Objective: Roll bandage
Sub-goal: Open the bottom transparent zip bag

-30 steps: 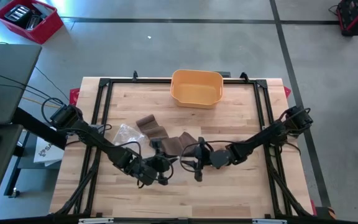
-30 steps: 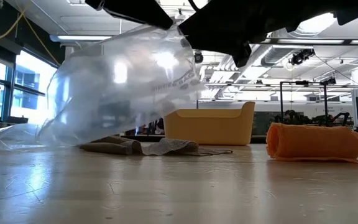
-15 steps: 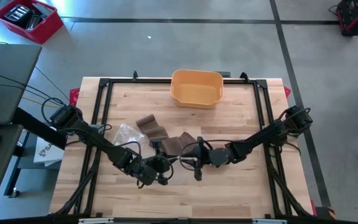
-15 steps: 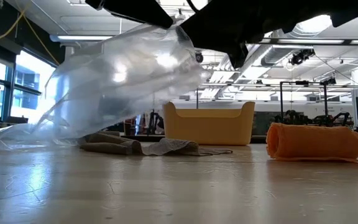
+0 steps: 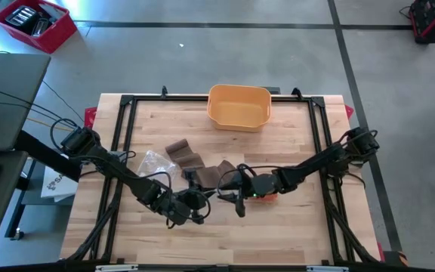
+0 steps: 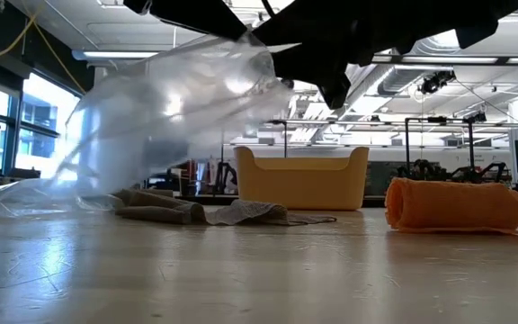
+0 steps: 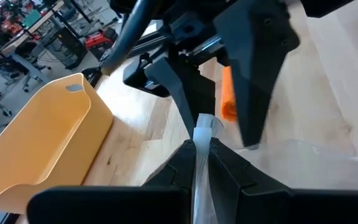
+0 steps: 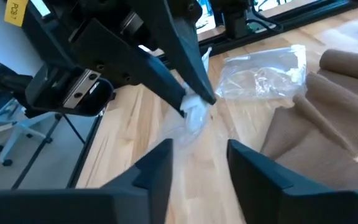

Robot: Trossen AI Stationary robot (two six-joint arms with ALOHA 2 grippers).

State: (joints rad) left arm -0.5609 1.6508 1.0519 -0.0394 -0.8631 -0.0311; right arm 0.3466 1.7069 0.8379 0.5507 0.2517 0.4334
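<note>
Top-down, high view: a brown fabric bandage strip (image 5: 195,162) lies unrolled in loose folds left of the middle of the wooden table (image 5: 293,234). Its long axis runs diagonally from the far left toward the near right, and its near end points at the two grippers. The left gripper (image 5: 201,199) and the right gripper (image 5: 236,194) face each other just in front of that end. A short orange rolled cloth (image 5: 267,198) shows beneath the right arm, behind its gripper. A crumpled clear plastic bag (image 5: 154,160) lies just left of the strip, and a yellow plastic tub (image 5: 239,106) stands at the far edge.

Low view: the strip lies flat as a low heap, its length across the picture, in front of the tub. The orange roll lies on its side well to the right, axis also crosswise. This view shows a large clear plastic film (image 6: 169,117) hanging from the dark arms overhead.

Left wrist view: the left fingers are pressed together on a twisted end of clear plastic, with the right gripper close beyond. The orange roll shows past that gripper, but the strip does not show.

Right wrist view: the right fingers stand apart, holding nothing. The strip lies ahead and to one side, clear of them.
</note>
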